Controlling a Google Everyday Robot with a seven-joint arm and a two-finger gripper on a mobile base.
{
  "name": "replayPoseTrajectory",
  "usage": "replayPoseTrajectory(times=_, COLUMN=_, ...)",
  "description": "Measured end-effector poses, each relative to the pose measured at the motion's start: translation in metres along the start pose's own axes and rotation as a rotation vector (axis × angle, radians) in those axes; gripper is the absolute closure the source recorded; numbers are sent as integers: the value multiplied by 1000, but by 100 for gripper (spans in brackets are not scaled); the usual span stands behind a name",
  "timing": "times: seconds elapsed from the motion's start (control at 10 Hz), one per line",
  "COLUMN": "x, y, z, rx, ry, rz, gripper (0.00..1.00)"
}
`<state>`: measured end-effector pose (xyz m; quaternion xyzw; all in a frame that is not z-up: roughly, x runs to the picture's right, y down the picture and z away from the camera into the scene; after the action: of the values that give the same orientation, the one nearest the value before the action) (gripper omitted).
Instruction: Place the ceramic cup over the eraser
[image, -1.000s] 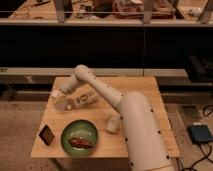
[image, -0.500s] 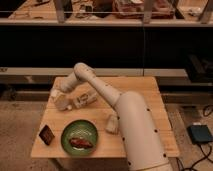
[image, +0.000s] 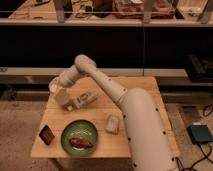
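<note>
The gripper (image: 59, 93) hangs over the table's (image: 150, 85) far left corner. Its closed fingers melt into the pale cup (image: 62, 99) under them. Whether the cup is clamped cannot be told.

Just right of the gripper lies a bottle (image: 86, 97), its label a smear. Nearer the camera, the eraser (image: 47, 134) is too small for detail. The reddish lump (image: 80, 143) on the plate (image: 64, 136) cannot be identified. A pale block (image: 112, 124) right of the plate has no clear shape.

The arm (image: 140, 125) covers much of the table's right side, and the bottom edge cuts it off. Behind the gripper, the shelf clutter (image: 135, 7) is blurred and cropped by the top edge.
</note>
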<state>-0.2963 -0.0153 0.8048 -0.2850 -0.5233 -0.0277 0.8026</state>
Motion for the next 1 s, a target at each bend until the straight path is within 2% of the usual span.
replayPoseTrajectory(times=0.1, x=-15, y=5, z=-8, rx=-7, ry=-25, rz=-16, gripper=100)
replayPoseTrajectory(times=0.3, x=-57, y=32, z=-29, rx=-51, ry=-111, rz=-46, gripper=100)
replayPoseTrajectory(times=0.6, x=-96, y=70, z=-52, rx=-113, ry=-203, rz=-77, gripper=100)
replayPoseTrajectory(times=0.7, x=-103, y=81, z=-56, rx=-129, ry=-216, rz=-88, gripper=100)
replayPoseTrajectory(times=0.8, x=-114, y=103, z=-58, rx=-164, ry=-232, rz=-106, gripper=100)
replayPoseTrajectory(times=1.0, x=-133, y=140, z=-48, rx=-234, ry=-259, rz=-136, gripper=100)
